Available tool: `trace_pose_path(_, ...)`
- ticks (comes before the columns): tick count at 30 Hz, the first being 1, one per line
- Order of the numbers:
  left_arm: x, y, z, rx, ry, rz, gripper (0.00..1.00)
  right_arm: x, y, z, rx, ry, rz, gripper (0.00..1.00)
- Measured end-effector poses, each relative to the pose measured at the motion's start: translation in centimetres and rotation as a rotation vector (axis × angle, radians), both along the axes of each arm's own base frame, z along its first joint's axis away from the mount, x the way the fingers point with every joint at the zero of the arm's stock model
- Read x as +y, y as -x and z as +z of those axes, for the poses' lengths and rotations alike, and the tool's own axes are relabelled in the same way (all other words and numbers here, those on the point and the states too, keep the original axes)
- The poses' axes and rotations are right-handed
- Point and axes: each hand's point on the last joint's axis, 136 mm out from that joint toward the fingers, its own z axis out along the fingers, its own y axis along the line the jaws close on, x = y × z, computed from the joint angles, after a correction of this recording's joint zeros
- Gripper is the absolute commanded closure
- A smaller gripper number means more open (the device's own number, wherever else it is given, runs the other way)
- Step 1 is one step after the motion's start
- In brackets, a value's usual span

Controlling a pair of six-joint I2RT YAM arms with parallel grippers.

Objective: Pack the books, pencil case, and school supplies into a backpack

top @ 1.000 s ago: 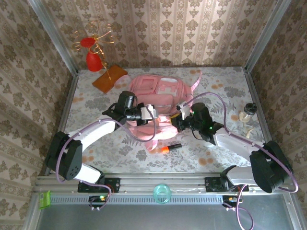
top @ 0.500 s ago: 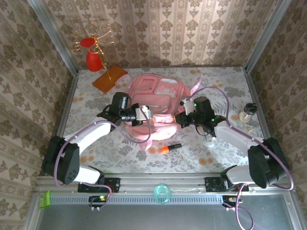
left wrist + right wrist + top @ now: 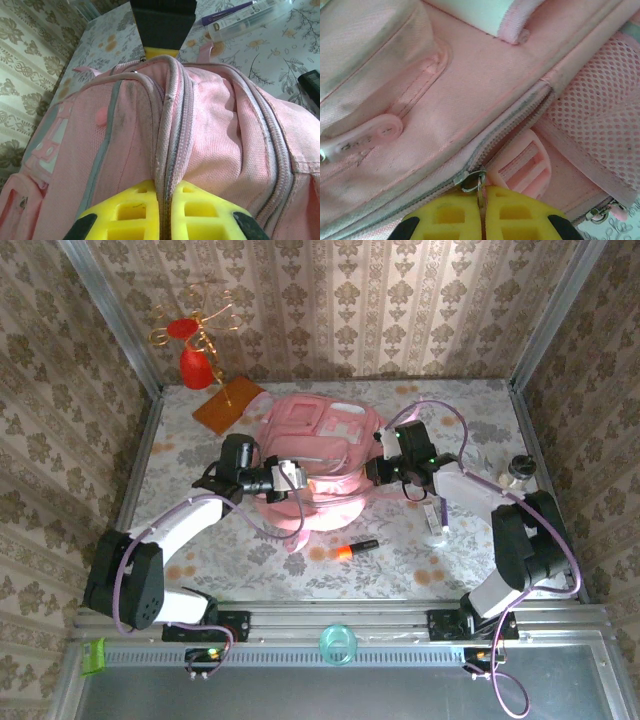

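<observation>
Left gripper (image 3: 288, 477) clamped on the zip seam and right gripper (image 3: 379, 470) pinching the zip pull (image 3: 472, 179), the right one has slid toward the back wall along the backpack (image 3: 320, 435). The zip is probably being worked open, with the marker (image 3: 355, 548) unpacked. Mid-table, the backpack lies pockets up, long axis near-to-far.

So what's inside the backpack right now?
Cannot see inside: pink fabric covers it. The left gripper pinches the zip seam of the backpack, the right gripper holds a zip pull. The orange-black marker lies outside, on the table.
</observation>
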Motion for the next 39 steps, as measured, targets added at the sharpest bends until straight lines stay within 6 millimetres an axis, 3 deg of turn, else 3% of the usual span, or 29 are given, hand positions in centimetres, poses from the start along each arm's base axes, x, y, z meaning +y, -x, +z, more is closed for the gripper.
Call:
trace_pose_path(4,0.2,-0.1,-0.1,-0.009,-0.004,-0.001,1.0,0.4,-0.5,-0.4,0.028,-0.024,-0.006,0.95)
trace_pose_path(10,0.3,-0.3,0.0,-0.007,0.001,0.007,1.0,0.3,-0.6,0.1,0.025,-0.056,-0.005,0.77)
trace_pose_path(16,-0.3,-0.6,-0.7,0.055,0.005,0.039,1.0,-3.4,0.2,1.7,-0.011,-0.022,-0.126,0.59)
trace_pose_path(20,-1.9,-0.9,-1.3,0.092,-0.003,0.045,1.0,-5.6,1.6,3.2,-0.045,0.028,-0.217,0.53)
trace_pose_path(24,-3.4,-0.5,-1.9,0.095,-0.025,0.033,0.96,-7.3,3.2,3.1,-0.044,0.072,-0.282,0.47)
trace_pose_path(26,-3.6,-0.2,-2.3,0.102,-0.041,0.033,0.88,-7.3,3.3,2.9,-0.039,0.073,-0.28,0.44)
trace_pose_path(28,-3.6,-0.2,-2.5,0.102,-0.055,0.04,0.7,-6.5,3.4,3.0,-0.043,0.055,-0.252,0.43)
trace_pose_path(33,-3.0,0.9,-3.0,0.177,-0.036,0.073,0.3,-1.7,3.2,3.6,-0.132,0.042,-0.048,0.41)
trace_pose_path(36,-2.8,1.9,-1.4,0.226,0.05,0.104,0.18,0.3,2.4,3.3,-0.192,0.069,0.076,0.39)
trace_pose_path(39,-2.4,1.8,1.2,0.257,0.169,0.176,0.15,1.0,1.1,2.9,-0.252,0.113,0.174,0.4)
